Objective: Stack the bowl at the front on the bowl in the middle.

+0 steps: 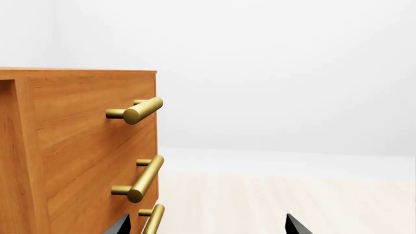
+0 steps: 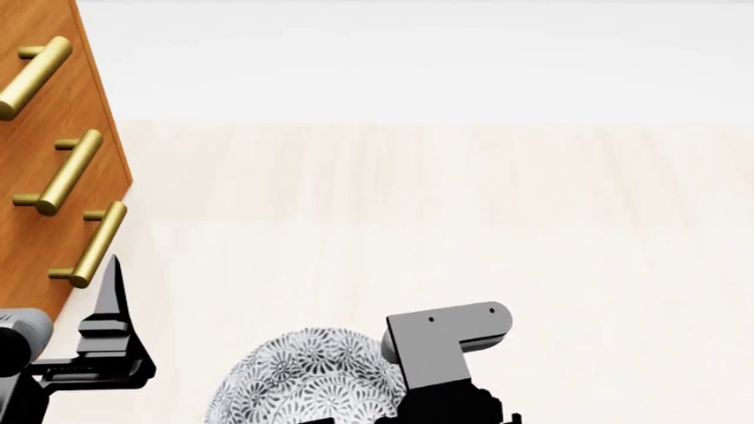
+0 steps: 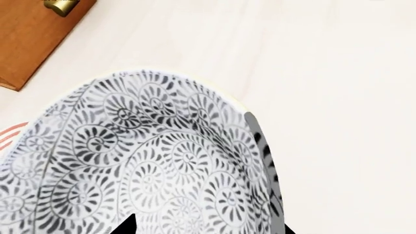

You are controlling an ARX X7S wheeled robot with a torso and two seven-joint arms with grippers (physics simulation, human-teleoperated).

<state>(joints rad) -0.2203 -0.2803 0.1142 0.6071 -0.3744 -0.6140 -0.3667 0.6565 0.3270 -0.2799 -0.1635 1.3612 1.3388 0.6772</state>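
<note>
Head view, left to right, everything placed relative to the wooden drawer cabinet with brass bar handles (image 2: 48,177).

Cabinet sat at the far left edge; three brass bar handles (image 2: 69,172) showed on its front, stacked one below the other. Pale wood-plank floor (image 2: 471,221) ran out to the right of it.

Left gripper (image 2: 112,291) was just below the cabinet's lowest handle, one black finger pointing up toward it, not touching. Left wrist view looked past the cabinet (image 1: 78,146) front at the handles (image 1: 138,111); two black fingertips (image 1: 295,226) showed well apart with nothing between them, so jaws released.

Round white bowl with grey-black spiral floral pattern (image 2: 312,380) was right of the cabinet and right of the left gripper, at the bottom edge of the view, partly cut off. Can't tell what it rested on.

Right gripper (image 2: 442,353), grey block on a black mount, was at the bowl's right rim, partly covering it. Right wrist view: bowl (image 3: 149,161) filled the frame, its shaded outer wall showed along the rim's edge, black tips straddled the bowl wall. Looked like jaws still open around the rim, contact not fully visible. Thin red-striped edge (image 3: 9,135) peeked out beyond the bowl on the cabinet (image 3: 32,34) side; couldn't identify it.
</note>
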